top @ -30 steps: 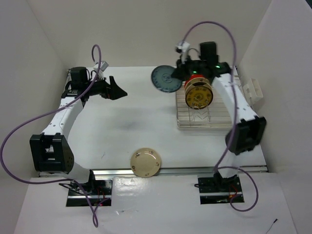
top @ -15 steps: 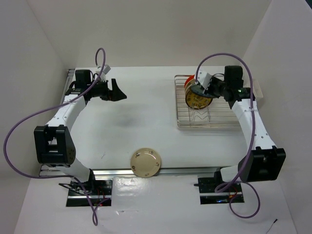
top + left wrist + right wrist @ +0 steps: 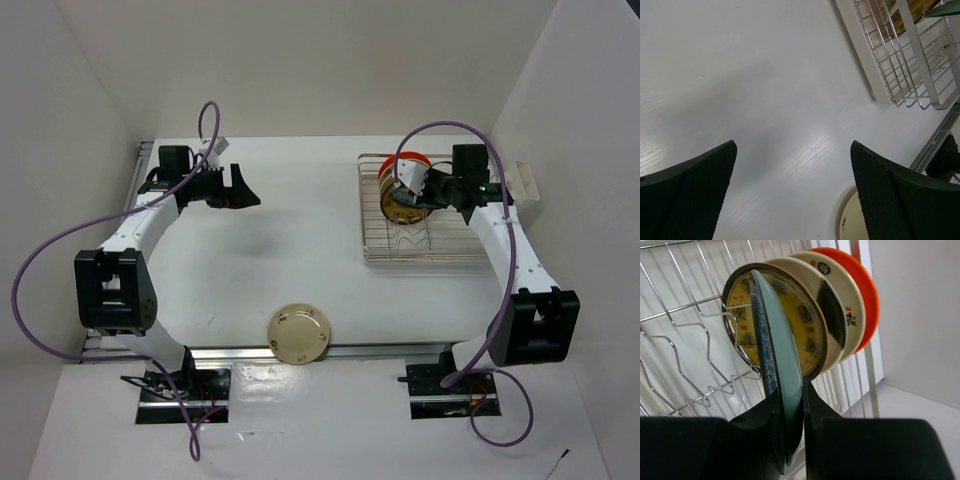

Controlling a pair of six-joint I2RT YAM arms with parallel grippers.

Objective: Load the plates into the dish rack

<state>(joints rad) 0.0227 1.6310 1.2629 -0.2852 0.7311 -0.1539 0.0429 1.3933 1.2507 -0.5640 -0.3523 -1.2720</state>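
The silver wire dish rack (image 3: 440, 250) stands at the right and also shows in the right wrist view (image 3: 685, 340). An orange-red plate (image 3: 867, 292), two cream plates (image 3: 847, 302) and a dark brown and gold plate (image 3: 800, 320) stand upright in it. My right gripper (image 3: 413, 190) is shut on the blue-teal plate (image 3: 782, 360), held on edge just in front of the brown plate, in the right wrist view (image 3: 790, 397). A third cream plate (image 3: 299, 333) lies flat at the table's near edge. My left gripper (image 3: 245, 188) is open and empty at the far left.
The left wrist view shows the rack's corner (image 3: 900, 65) and the cream plate's edge (image 3: 852, 225) beside my right-hand finger. A small white bracket (image 3: 522, 186) is fixed to the right wall. A metal rail (image 3: 400, 350) runs along the near edge.
My right gripper has moved from the left of the rack to over it, carrying the blue-teal plate in beside the brown and gold plate. The left arm has shifted only slightly.
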